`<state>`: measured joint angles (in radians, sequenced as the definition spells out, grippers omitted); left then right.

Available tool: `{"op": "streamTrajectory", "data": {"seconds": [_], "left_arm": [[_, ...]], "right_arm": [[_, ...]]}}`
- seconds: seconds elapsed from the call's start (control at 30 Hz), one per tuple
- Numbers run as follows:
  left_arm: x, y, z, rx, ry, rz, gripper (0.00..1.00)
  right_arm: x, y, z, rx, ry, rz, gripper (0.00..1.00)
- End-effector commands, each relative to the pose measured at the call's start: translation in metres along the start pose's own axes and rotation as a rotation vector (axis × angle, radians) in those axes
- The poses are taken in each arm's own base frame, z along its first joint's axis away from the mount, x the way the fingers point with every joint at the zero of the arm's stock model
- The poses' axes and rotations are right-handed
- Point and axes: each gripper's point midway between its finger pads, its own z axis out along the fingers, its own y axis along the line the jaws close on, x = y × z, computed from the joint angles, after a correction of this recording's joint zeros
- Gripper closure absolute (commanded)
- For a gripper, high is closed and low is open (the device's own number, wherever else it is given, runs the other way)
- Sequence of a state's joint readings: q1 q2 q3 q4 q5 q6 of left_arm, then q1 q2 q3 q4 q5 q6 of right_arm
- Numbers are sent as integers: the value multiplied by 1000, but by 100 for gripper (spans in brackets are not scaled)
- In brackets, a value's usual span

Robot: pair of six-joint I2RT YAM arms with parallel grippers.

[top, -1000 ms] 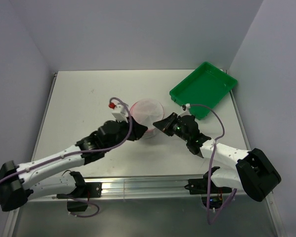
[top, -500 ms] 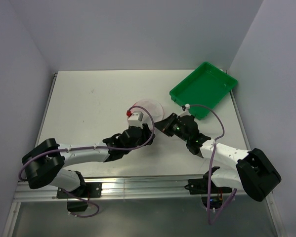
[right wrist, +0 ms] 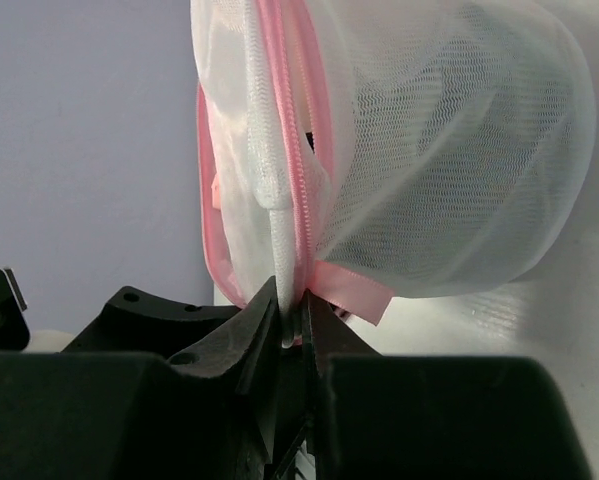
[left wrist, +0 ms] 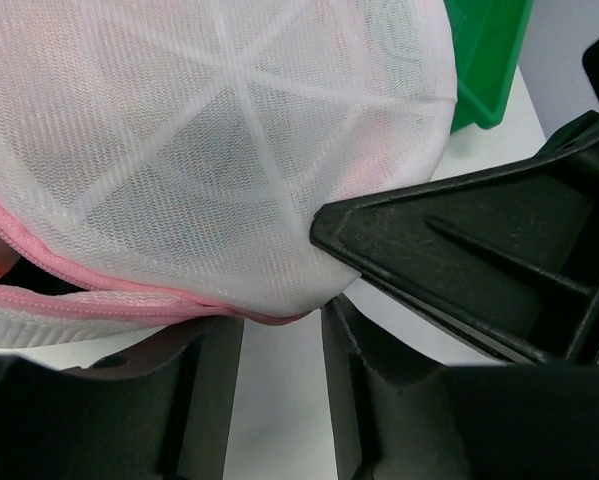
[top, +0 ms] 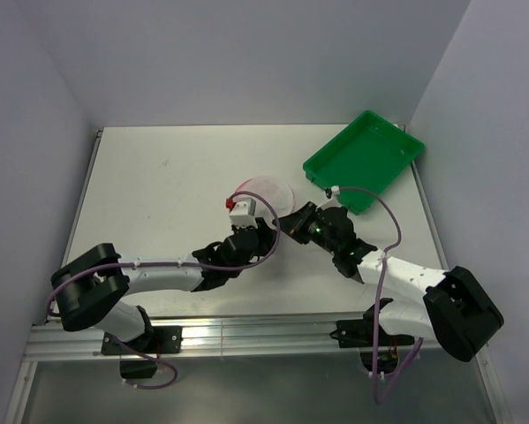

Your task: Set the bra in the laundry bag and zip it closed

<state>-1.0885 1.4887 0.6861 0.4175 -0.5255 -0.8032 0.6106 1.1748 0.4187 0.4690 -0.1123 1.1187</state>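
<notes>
Noting progress: you seem to have the bra (left wrist: 376, 158) (pink tint through the mesh) inside the laundry bag (top: 262, 194) mid-surface (top: 158, 177), right fingers (right wrist: 245, 335) clamped on its zip rim (right wrist: 351, 285), left fingers (left wrist: 219, 400) apart underneath, zipping apparently unfinished.

Table (top: 158, 177): off-white, matte, rectangular. Carried on it:
1. Green tray (top: 363, 159), set askew at the far right corner.
2. Laundry bag (top: 264, 193), white mesh, pink zip rim, placed near the centre, near the tray.
</notes>
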Motion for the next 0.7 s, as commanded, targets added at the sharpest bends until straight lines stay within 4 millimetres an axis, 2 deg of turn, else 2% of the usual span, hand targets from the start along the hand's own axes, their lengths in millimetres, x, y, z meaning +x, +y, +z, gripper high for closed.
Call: {"op": "streamTrajectory", "data": {"seconds": [0.0,0.1,0.23,0.3,0.43,0.53,0.67], "left_arm": [[-24,-16,-3,43,-121,-40,57],[-25,-16,-2,38,-145,-24,58],[-31,-14,-2,24,-170,-11,76],[-34,-15,-2,21,-173,-16,79],[-32,-19,-6,34,-165,-14,100],[-27,-18,-9,27,-151,5,100],[-17,-1,-17,-4,-123,31,100]], "right_arm": [[2,15,-6,-49,2,-5,96],[6,20,-6,-57,18,-16,96],[12,22,-10,-59,26,-22,96],[13,22,-11,-59,31,-29,96],[12,18,-13,-50,25,-30,96],[13,18,-12,-50,28,-37,97],[7,16,-10,-41,25,-58,100]]}}
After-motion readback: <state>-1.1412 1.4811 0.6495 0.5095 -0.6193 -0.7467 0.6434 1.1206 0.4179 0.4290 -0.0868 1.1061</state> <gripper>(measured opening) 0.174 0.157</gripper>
